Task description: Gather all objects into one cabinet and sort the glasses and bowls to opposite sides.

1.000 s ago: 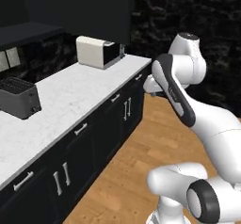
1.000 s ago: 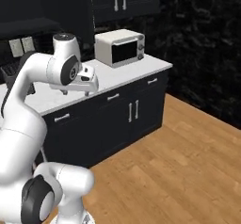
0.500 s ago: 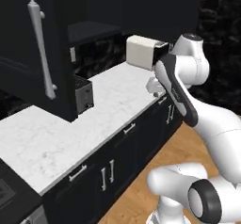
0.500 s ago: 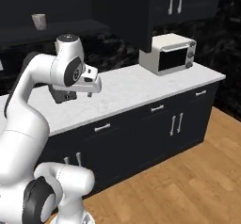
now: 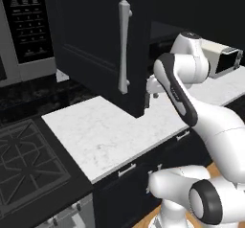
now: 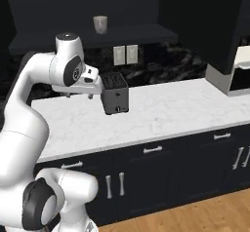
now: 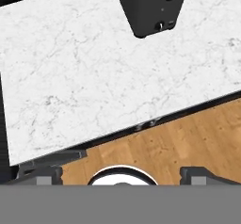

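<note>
Now base has driven on: grey mug (image 6: 100, 24) on cabinet shelf (image 6: 88, 37), hand (image 7: 117, 173) spread, empty.

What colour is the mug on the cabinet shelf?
Dull grey-beige. The mug shows best in the right base view, on the dark shelf.

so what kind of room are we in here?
A rendered kitchen, by the look of it: a white marble counter over dark cabinets, a black toaster on it, a gas stove beside the counter, and a grey mug on an open upper shelf.
</note>
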